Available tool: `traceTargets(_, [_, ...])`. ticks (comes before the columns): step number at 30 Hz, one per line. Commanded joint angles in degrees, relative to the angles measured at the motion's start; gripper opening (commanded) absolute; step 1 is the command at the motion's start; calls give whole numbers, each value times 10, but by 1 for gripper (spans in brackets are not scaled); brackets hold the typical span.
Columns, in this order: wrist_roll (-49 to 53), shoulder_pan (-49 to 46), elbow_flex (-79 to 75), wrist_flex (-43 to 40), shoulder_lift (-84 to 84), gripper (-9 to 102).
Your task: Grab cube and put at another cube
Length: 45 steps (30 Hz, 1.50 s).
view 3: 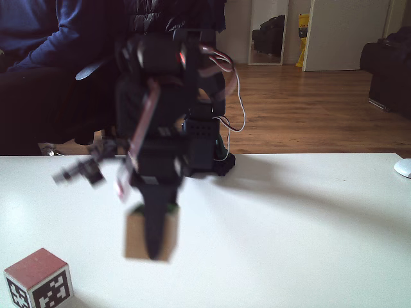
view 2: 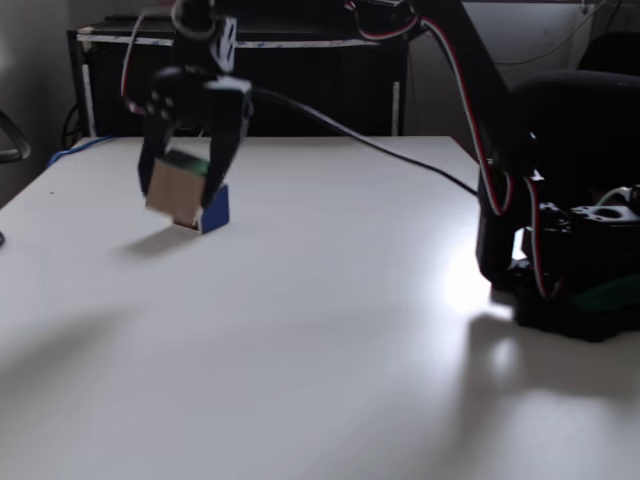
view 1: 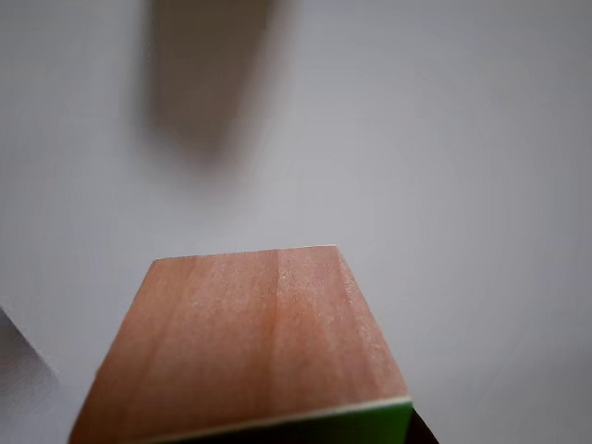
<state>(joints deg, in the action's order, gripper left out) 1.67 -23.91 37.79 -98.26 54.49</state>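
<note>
- While the arm hangs over the white table (view 2: 330, 330), its gripper (view 2: 188, 178) is pinching the cube (view 2: 178, 190), held just clear of the tabletop in a fixed view.
- Wood-grain face up close in the other view (view 1: 250, 342), green edge along the bottom.
- The red-topped another cube (view 3: 38, 277) sits near the front-left corner in a fixed view, well apart.
- Looks like light, stiff wood with smooth faces; flat opposite sides are the place to squeeze.
- It's blurry, so the grip might be a bit off-centre.

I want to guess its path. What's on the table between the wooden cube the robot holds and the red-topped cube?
In a fixed view, only bare white table separates the held wooden cube from the red-topped cube.
</note>
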Motion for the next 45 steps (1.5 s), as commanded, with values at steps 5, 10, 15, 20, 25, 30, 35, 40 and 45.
traceTargets(5, [4, -49, -190, -53, -90, 12])
traceTargets(10, [13, -71, -214, -53, -110, 12])
traceTargets(15, [14, -83, -216, -53, -109, 12])
traceTargets(20, [13, -93, -198, -53, -100, 12])
traceTargets(25, [14, -107, -171, -53, -74, 12])
traceTargets(30, [15, -130, -168, -53, -51, 12])
traceTargets(35, [12, -158, -200, -53, -45, 12])
traceTargets(40, [14, -176, -222, -53, -67, 12])
traceTargets(45, [8, -180, -279, -53, -110, 12])
